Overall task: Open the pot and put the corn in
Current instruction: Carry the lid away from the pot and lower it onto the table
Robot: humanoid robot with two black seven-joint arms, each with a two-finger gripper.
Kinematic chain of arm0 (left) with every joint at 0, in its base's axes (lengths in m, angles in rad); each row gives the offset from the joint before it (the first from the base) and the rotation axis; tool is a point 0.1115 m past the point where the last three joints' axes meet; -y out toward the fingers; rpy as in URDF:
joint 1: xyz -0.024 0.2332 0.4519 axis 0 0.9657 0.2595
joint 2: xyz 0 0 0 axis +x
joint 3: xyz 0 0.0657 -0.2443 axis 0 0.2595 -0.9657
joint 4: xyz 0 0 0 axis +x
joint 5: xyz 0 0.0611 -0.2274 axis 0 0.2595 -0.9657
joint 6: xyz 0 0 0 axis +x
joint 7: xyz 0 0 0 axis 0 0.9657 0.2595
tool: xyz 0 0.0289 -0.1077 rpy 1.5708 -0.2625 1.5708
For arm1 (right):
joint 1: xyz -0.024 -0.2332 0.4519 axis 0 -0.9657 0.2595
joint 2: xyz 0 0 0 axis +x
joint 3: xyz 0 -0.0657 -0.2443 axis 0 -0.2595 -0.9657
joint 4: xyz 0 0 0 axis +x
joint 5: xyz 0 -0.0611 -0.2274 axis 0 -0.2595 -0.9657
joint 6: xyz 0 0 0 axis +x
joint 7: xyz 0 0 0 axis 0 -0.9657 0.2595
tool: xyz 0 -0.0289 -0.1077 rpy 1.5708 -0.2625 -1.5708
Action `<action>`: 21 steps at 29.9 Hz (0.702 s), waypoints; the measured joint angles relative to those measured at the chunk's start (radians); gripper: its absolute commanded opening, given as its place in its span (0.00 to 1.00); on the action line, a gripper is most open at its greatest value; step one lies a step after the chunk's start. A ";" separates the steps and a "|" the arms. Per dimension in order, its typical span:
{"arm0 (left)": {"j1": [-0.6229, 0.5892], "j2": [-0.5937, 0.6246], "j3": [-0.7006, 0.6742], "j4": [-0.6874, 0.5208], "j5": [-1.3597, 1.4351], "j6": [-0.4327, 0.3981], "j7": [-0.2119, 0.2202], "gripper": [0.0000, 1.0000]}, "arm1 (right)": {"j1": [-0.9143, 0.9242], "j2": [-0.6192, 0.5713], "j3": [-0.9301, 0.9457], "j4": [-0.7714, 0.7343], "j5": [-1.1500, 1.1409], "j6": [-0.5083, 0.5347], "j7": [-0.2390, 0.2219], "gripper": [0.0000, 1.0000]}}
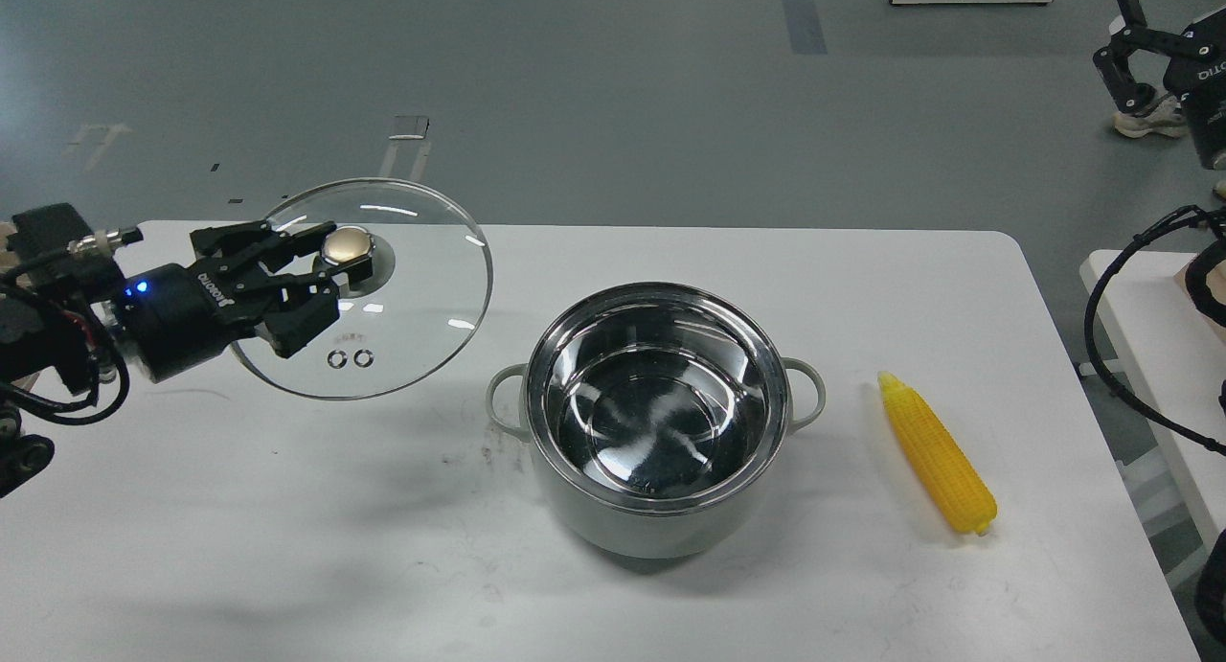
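Note:
The pale grey-green pot (661,523) stands open at the middle of the white table (287,547), its shiny steel inside empty. The yellow corn (937,453) lies on the table to the right of the pot, apart from it. My left gripper (335,264) is shut on the gold knob (347,246) of the round glass lid (421,288) and holds the lid in the air over the table's back left, well left of the pot. My right gripper (1128,44) is up at the far top right, off the table, fingers apart and empty.
A second white table edge (1140,288) and black cables (1116,336) are at the right. Grey floor lies beyond the table. Dark smudges mark the tabletop (498,442) left of the pot.

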 measured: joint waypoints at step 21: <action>0.131 -0.118 0.060 0.356 -0.115 0.112 0.000 0.38 | -0.010 0.000 -0.002 -0.001 0.000 0.000 0.000 1.00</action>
